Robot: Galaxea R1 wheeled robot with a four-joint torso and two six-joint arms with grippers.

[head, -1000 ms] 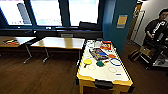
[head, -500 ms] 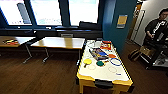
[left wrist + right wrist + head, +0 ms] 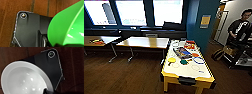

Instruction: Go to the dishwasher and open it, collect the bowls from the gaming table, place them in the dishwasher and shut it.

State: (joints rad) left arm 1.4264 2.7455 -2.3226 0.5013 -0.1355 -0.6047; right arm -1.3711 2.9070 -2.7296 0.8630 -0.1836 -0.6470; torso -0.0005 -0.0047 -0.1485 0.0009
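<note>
Green bowl cut off; white bowl too.

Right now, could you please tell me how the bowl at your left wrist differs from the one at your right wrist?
The left bowl is bright green; the right bowl is white. The green bowl is seen tilted, showing its outer wall and part of its inside, while the white bowl is seen almost straight into its hollow. Both are glossy, catch light spots, and hang above the brown wooden floor.

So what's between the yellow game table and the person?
Just bare wooden floor, seen in the head view between the game table and the person.
</note>
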